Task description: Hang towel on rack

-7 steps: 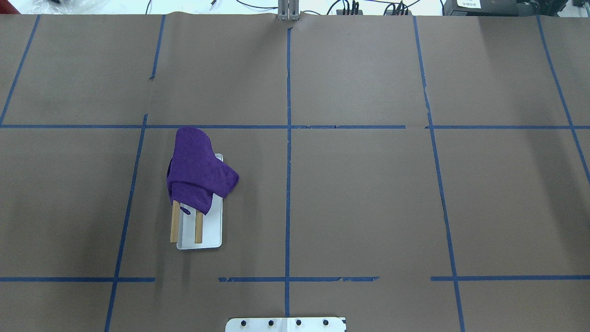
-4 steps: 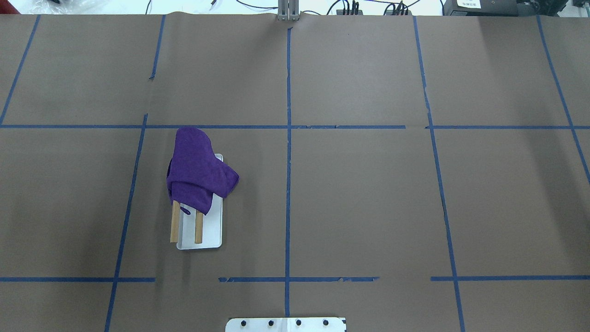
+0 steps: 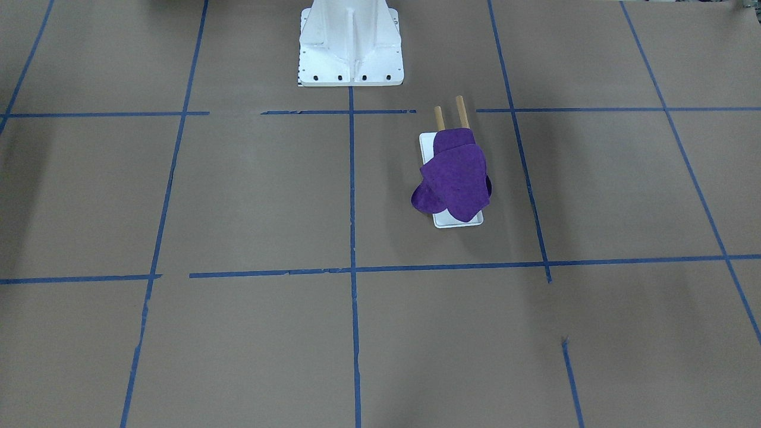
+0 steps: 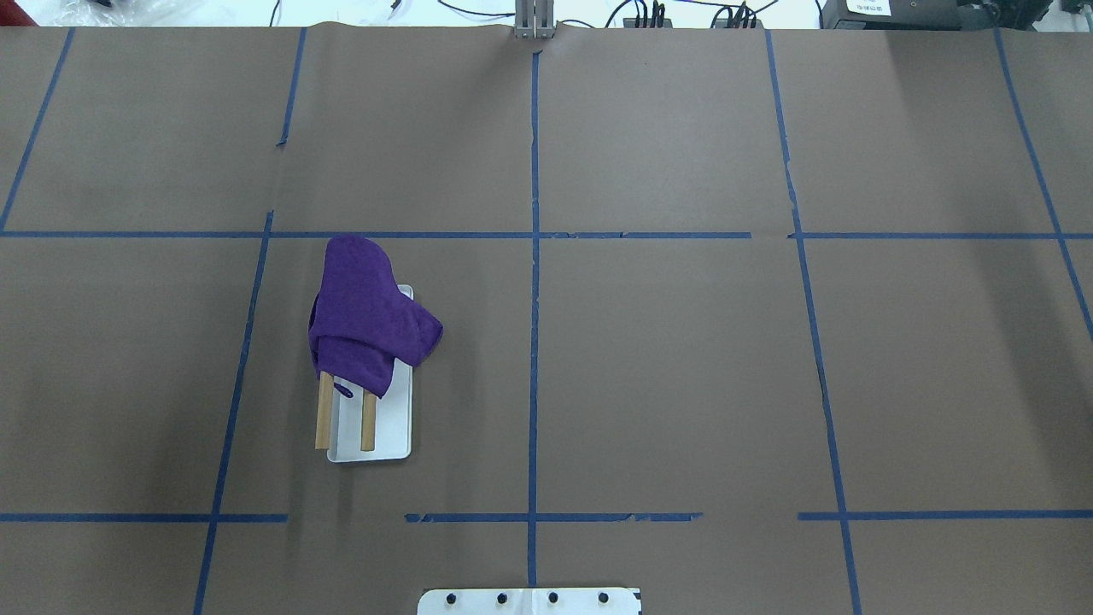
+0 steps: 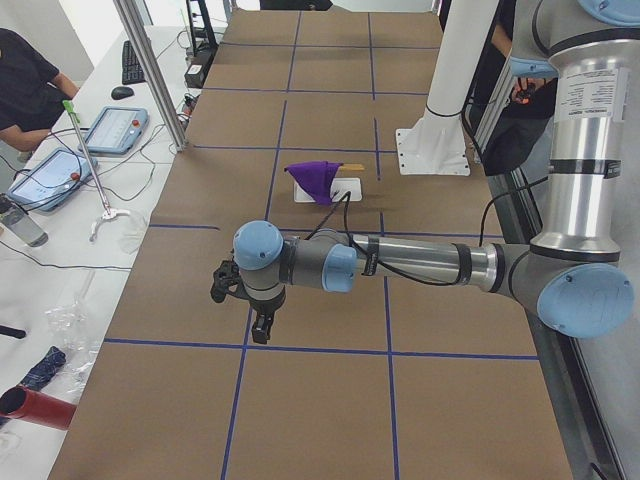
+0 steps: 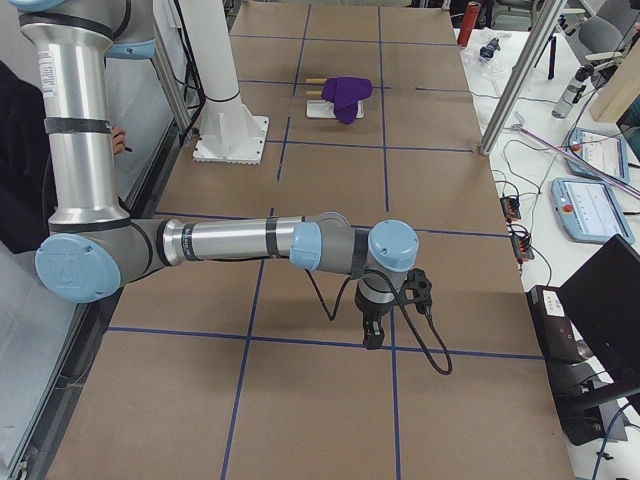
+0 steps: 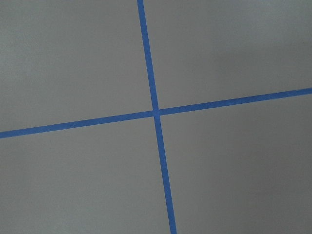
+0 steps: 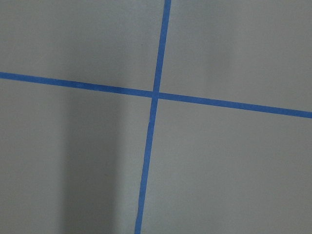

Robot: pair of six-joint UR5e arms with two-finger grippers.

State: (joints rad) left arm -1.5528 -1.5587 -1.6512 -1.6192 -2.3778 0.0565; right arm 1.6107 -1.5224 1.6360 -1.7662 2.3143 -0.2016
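Observation:
The purple towel (image 4: 367,316) is draped bunched over the far part of the rack's two wooden dowels (image 4: 368,423); one fold hangs toward the white base (image 4: 393,427). It also shows in the front view (image 3: 456,175), the left view (image 5: 318,178) and the right view (image 6: 348,92). The dowels' near ends (image 3: 461,110) are bare. My left gripper (image 5: 262,325) hangs above the table far from the rack. My right gripper (image 6: 372,335) hangs over the opposite table end. I cannot tell whether either is open or shut. Both wrist views show only paper and tape.
Brown paper with blue tape lines (image 4: 534,256) covers the table. The white robot pedestal (image 3: 351,41) stands at the near edge. A metal post (image 5: 150,70) and tablets (image 5: 115,128) stand beyond the far edge. A person (image 5: 25,80) sits there.

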